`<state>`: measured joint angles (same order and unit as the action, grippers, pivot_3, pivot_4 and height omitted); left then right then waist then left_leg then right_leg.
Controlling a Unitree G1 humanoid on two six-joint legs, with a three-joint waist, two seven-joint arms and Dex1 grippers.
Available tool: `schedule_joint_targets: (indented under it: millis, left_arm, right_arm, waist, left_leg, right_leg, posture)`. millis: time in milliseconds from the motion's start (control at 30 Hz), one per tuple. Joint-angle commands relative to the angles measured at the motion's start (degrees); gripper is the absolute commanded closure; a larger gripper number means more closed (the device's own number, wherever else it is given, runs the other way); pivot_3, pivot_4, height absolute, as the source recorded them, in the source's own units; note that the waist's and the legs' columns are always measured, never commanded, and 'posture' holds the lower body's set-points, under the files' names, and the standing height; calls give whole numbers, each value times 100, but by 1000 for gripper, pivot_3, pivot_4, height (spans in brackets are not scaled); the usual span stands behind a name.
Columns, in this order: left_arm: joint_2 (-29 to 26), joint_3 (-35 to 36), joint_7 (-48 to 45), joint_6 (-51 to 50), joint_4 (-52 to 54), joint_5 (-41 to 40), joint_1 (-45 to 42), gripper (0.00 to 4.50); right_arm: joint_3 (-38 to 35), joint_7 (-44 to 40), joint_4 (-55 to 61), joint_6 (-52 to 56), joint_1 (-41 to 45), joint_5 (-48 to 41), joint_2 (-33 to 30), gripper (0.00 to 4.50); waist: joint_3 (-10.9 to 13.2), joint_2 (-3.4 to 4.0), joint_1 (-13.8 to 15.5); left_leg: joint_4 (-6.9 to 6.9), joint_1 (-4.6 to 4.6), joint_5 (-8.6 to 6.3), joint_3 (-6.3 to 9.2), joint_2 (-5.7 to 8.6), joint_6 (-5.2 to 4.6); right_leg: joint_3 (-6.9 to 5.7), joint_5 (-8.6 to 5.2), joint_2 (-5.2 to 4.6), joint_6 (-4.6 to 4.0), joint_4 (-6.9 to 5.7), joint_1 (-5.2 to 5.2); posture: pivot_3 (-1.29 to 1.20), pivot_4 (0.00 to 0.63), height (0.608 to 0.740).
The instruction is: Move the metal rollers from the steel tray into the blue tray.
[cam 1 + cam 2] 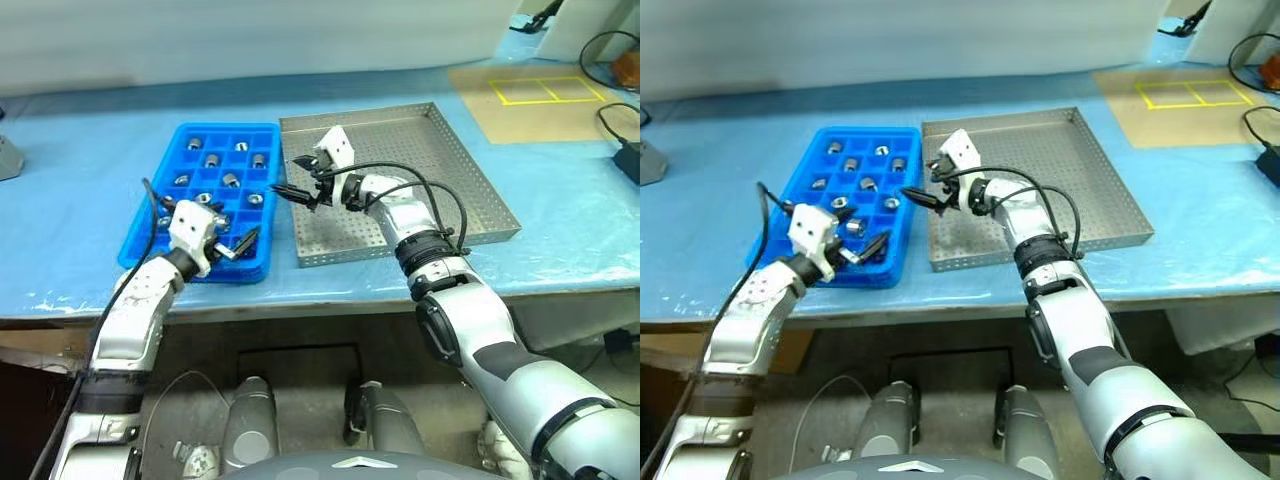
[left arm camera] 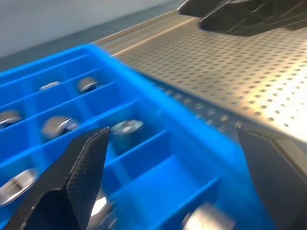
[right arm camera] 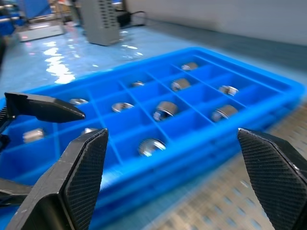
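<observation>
The blue tray (image 1: 262, 130) lies left of the steel tray (image 1: 440, 170) on the blue-covered table. Several metal rollers (image 1: 230, 180) sit in its compartments, seen close up as rollers (image 3: 165, 109) in the right wrist view. The steel tray's perforated floor (image 2: 240, 62) shows bare. My right gripper (image 1: 293, 177) hangs open and holds nothing, over the steel tray's left rim beside the blue tray. My left gripper (image 1: 235, 228) is open over the blue tray's near right corner, with nothing between its fingers (image 2: 72, 177).
A tan board with yellow tape (image 1: 540, 95) lies at the back right, with black cables (image 1: 615, 125) beside it. A grey object (image 1: 8, 155) sits at the far left. The table's front edge (image 1: 330, 300) runs just in front of both trays.
</observation>
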<state>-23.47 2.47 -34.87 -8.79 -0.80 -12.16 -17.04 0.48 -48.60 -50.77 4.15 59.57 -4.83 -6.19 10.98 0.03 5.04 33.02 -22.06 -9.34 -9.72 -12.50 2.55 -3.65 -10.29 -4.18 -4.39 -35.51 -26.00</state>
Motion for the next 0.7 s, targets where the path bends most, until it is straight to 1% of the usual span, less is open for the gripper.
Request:
schedule_joint_targets:
  millis: [33,233,400,533,700]
  left_arm:
    - [87,-167,-367,434,-479,-30,-447,0]
    - [429,-309,-433,1043,-1534,130,-1178,0]
    - [609,-342,-404,1391,-2152,284,-1611,0]
    - [704,-305,-523,1456,-2323,176,-1771,0]
    - [816,-380,-524,1474,-2236,213,-1686,0]
  right_arm:
    - [-95,255,594,81,-226,-61,-224,96]
    - [-191,878,1419,331,-963,-45,-605,39]
    - [-175,1279,2086,-40,-1570,30,-674,39]
    - [-258,931,2511,68,-1822,-299,-832,39]
    - [-221,938,2664,-67,-1917,-299,-908,39]
  waist:
    - [0,-1,-105]
    - [-2,-4,-321]
    - [-2,-4,-452]
    - [-3,-5,-475]
    - [-4,-7,-512]
  left_leg:
    - [0,-1,0,-1,2,-1]
    - [6,2,0,-3,9,-3]
    - [6,2,0,-3,17,-5]
    - [11,3,0,-3,23,-7]
    - [13,0,-1,-3,25,-13]
  right_leg:
    - [0,0,0,0,0,-1]
    - [3,1,0,1,-1,1]
    - [7,2,0,3,0,1]
    - [9,4,0,7,0,3]
    - [11,5,0,9,4,5]
  posture:
    - [-135,150,740]
    - [-225,150,740]
    - [-279,150,740]
    - [-283,150,740]
    - [-275,150,740]
